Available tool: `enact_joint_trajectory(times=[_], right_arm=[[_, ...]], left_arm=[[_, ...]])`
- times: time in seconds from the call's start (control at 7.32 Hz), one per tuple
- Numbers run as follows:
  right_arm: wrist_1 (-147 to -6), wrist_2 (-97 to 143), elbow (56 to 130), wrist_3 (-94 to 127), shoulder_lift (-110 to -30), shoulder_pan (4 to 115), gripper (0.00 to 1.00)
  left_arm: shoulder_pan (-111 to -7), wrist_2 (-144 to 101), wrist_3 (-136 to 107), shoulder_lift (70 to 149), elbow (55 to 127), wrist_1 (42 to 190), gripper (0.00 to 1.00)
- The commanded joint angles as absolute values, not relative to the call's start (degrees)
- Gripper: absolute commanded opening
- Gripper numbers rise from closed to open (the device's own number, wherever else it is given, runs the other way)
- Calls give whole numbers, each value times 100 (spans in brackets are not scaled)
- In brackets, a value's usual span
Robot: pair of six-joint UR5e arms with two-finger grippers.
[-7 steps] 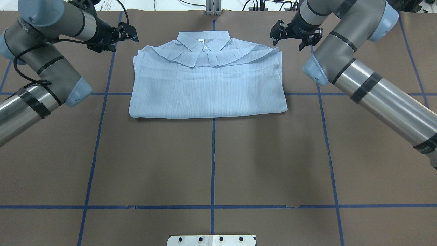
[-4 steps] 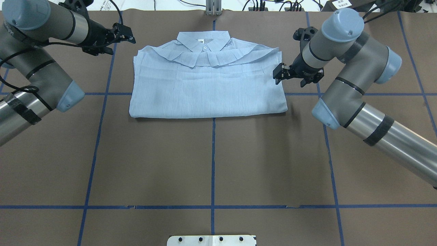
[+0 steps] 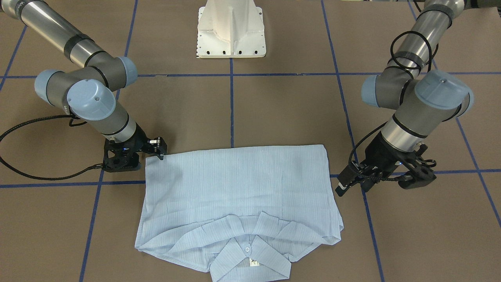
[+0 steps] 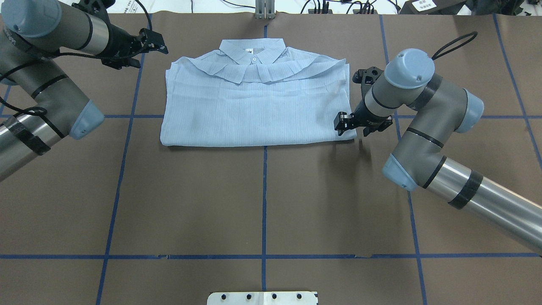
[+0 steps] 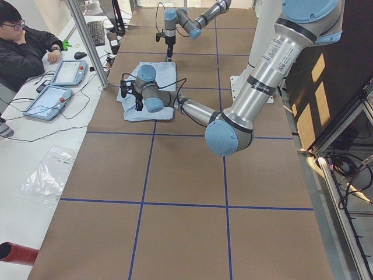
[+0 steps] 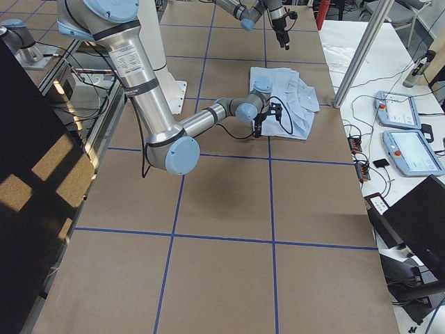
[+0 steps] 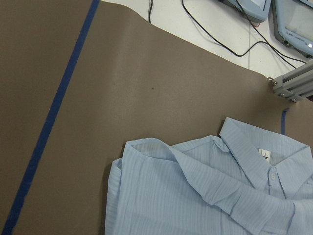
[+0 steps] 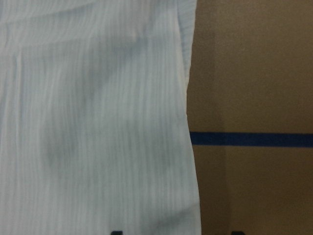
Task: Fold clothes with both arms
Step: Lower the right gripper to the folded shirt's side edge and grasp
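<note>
The clothes are one light-blue striped shirt, folded into a rectangle with the collar on the far side, also seen in the front view. My right gripper is low at the shirt's near right corner. It is open. In the right wrist view the shirt's edge runs between the two fingertips at the bottom. My left gripper hangs open above the table, just off the shirt's far left shoulder. The left wrist view looks down on that shoulder and the collar.
Blue tape lines cross the brown table cover. The white pedestal base stands at the near middle. An aluminium post, cables and teach pendants lie beyond the far edge, where a person sits.
My right gripper has come from beside the collar end, along the shirt's right edge, down to its near right corner. The left gripper shifted slightly left, then stayed put.
</note>
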State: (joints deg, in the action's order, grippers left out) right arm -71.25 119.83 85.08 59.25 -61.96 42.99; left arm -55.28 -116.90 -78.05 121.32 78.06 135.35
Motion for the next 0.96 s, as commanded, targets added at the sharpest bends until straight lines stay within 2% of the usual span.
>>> enact_joint_trajectory(times=[0.0,0.27,0.55,0.68,0.82], right_arm=[[-7128,11962,8455,5854,-6188,4306,61],[-7128,11945,8368,5836,-6170,4359,57],[-7119,11953,8332,5836,-6161,4351,57],[-7119,11953,8332,5836,-6152,4342,54],[-7119,11953,8332,5836,-6144,4342,44]], left_arm=[[-5528,-11689,-7805,12129,7805,13535,99],[-5528,-11689,-7805,12129,7805,13535,99],[-5520,-11698,-7805,12094,7805,13544,99],[-5520,-11690,-7805,12094,7805,13544,99],[-5520,-11689,-7805,12094,7805,13544,99]])
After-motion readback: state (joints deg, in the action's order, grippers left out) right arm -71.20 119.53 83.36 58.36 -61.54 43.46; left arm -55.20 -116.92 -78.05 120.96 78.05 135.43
